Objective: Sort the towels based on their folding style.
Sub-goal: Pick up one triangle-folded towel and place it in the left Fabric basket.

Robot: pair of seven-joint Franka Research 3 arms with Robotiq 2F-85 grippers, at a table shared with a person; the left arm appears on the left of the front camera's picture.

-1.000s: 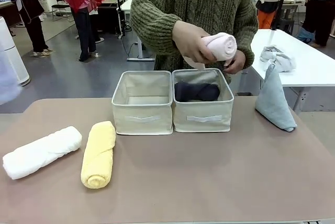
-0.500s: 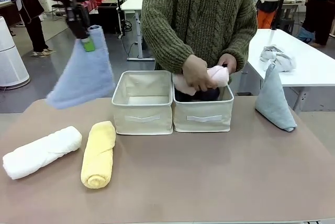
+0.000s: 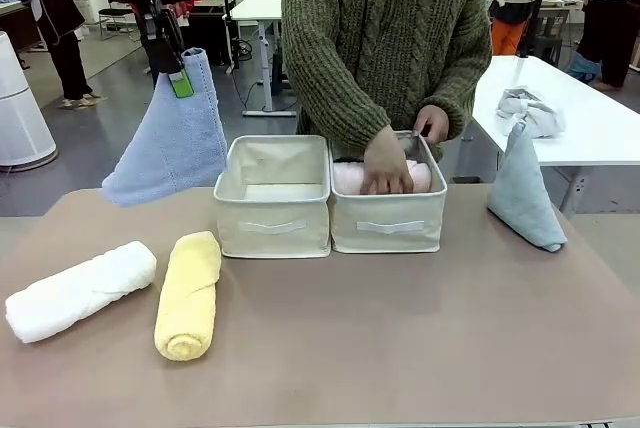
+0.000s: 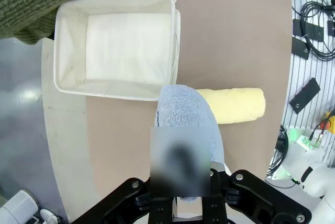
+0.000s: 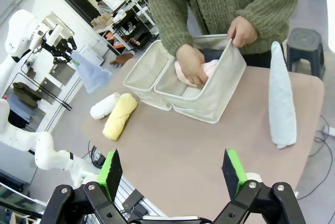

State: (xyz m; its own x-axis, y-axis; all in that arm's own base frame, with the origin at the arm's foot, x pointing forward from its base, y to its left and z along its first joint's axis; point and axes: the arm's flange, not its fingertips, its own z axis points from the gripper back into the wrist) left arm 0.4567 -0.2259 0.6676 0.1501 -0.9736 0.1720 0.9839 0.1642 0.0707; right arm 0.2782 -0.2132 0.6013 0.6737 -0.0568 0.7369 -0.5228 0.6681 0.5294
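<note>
My left gripper is shut on the tip of the periwinkle-blue cone towel, which hangs in the air left of the empty left box. From the left wrist, the blue cone hangs just short of that box. A person's hand presses the pink roll into the right box; the dark grey roll shows in part behind it. The white roll and yellow roll lie front left. The grey-teal cone stands at the right. My right gripper is open, high above the table.
A pale grey rag lies on the white table behind at the right. The person's other hand holds the right box's far rim. Bare brown tabletop spreads in front of the boxes.
My left arm has come in from the left carrying the blue cone and moved it right, nearer the left box. The person lowered the pink roll into the right box, in front of the dark grey roll.
</note>
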